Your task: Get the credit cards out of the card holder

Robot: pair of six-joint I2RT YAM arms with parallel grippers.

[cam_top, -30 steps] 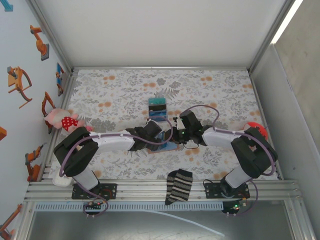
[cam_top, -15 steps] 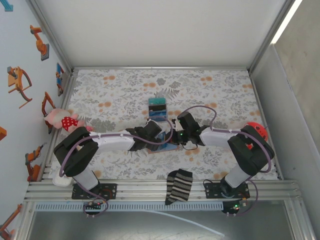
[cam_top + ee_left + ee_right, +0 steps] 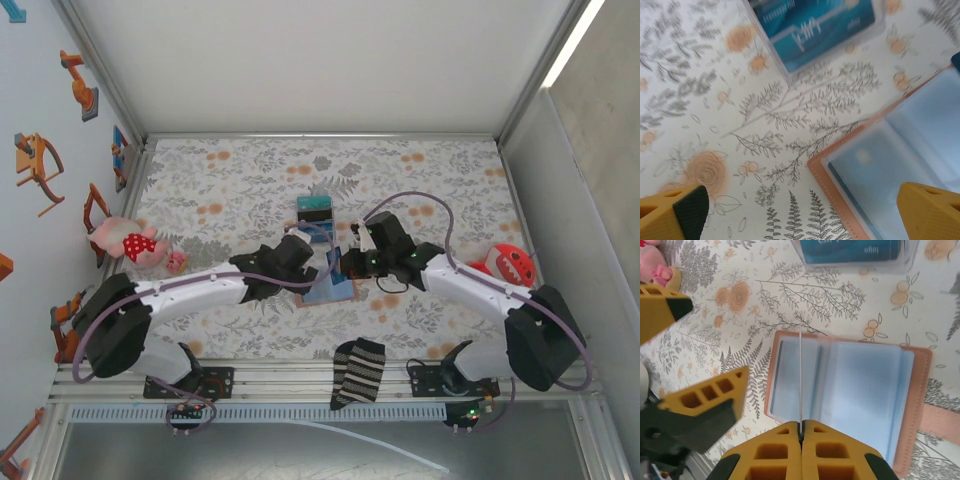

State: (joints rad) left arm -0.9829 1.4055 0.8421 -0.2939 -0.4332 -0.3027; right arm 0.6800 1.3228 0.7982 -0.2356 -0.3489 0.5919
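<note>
- The wallet (image 3: 921, 390) is lying open and flat on the flowered table (image 3: 230, 190), showing its pale blue inside, with its tan tab sticking out at one side.
- The right gripper (image 3: 801, 426) is hanging directly over the open wallet with its fingers pressed together, pinching a thin card (image 3: 800, 375) that is showing edge-on as a pale line.
- That card is standing upright above the wallet's clear sleeves. Whether its far edge is sitting in a pocket cannot be told.
- The left gripper (image 3: 801, 202) is hovering at the wallet's left corner with its fingers spread wide, gripping nothing. One finger is sitting over bare table and the other over the wallet's edge.
- A clear box (image 3: 315, 214) of blue and teal contents is standing just beyond the wallet.
- A striped sock (image 3: 358, 372) is lying on the near side of the wallet.
- A pink plush toy (image 3: 128, 242) is resting well to the wallet's left, and a red toy (image 3: 512, 263) well to its right.
</note>
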